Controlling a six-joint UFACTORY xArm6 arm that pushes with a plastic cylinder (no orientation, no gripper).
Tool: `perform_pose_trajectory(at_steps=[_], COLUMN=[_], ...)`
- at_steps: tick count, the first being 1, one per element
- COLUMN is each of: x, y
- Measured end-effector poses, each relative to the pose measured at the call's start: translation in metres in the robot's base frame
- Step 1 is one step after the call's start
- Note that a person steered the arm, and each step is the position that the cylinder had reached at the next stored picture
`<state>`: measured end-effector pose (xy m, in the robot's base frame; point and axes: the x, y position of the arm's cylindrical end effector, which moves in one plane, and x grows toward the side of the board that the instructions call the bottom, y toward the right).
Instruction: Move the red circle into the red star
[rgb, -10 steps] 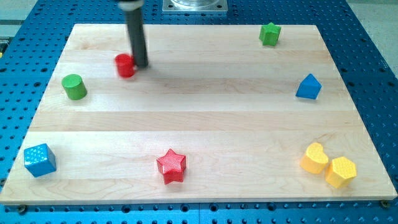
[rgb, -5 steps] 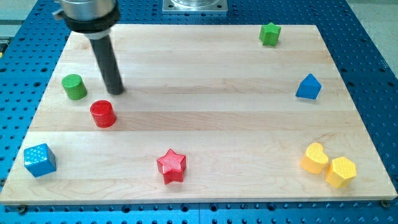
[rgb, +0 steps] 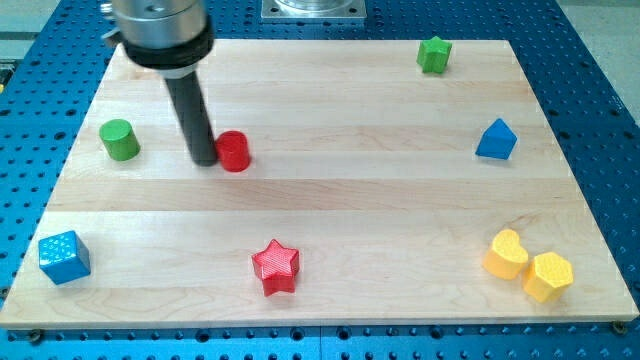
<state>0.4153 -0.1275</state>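
The red circle is a short red cylinder standing on the wooden board, left of centre. My tip is right against its left side. The red star lies near the view's bottom, below and slightly right of the red circle, well apart from it.
A green cylinder stands left of my tip. A blue cube is at the bottom left. A green star-like block is at the top right, a blue block at the right, and two yellow blocks at the bottom right.
The red circle went down-left from the upper left, then right and up to its spot now. My tip moved with it and now stands at its left side.
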Motion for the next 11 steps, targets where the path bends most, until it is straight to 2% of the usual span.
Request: perform_pose_trajectory(at_steps=[1,3,5,6,8,9,10,11], x=[-0.031,0.067,0.115,0.11,0.062,0.085,0.107,0.107], y=[0.008,0.035,0.062,0.065,0.094,0.103,0.078,0.064])
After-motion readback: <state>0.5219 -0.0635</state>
